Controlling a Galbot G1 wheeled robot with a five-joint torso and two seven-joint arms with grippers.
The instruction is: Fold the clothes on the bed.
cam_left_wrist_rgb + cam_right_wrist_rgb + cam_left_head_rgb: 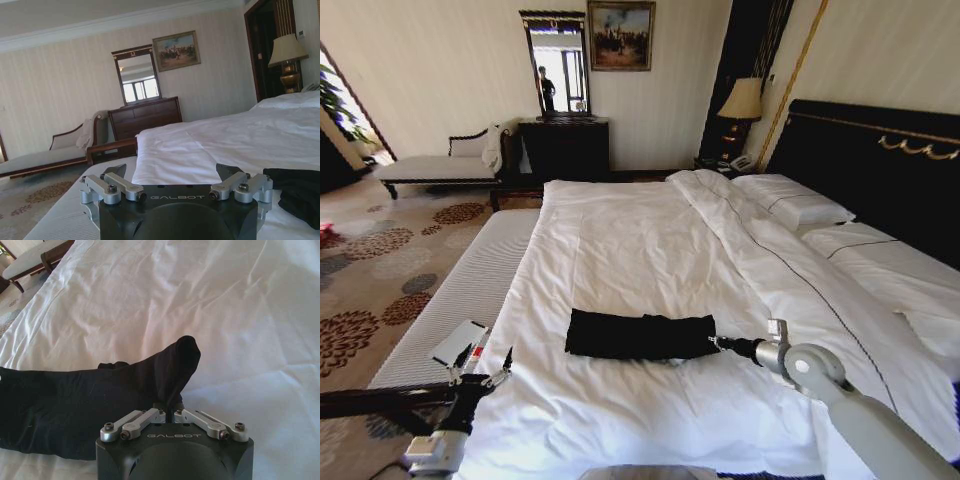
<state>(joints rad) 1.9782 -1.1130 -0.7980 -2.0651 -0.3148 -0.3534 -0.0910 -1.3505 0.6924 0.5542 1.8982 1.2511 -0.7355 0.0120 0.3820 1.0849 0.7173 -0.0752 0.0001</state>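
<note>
Right gripper [168,409] is clamped on the right end of the black soft-fabric T-shirt [640,335], folded into a band mid-bed [620,250], presumably for another fold; left gripper [480,362], spread open, is parked left of the shirt.

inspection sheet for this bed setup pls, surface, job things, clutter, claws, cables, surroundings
surface: bed made up with a white duvet, lightly creased; pillows by the dark headboard.
job's things: black T-shirt lies as a long narrow band across the near part of the duvet.
clutter: nothing seen on the duvet apart from the shirt.
grippers: right claw shut on the T-shirt's end, fabric bunched up between its fingers; left claw open, off the shirt, over the bed's left edge.
cables: nothing seen.
surroundings: chaise lounge, dark dresser with mirror, framed painting, lamp, patterned carpet.
</note>
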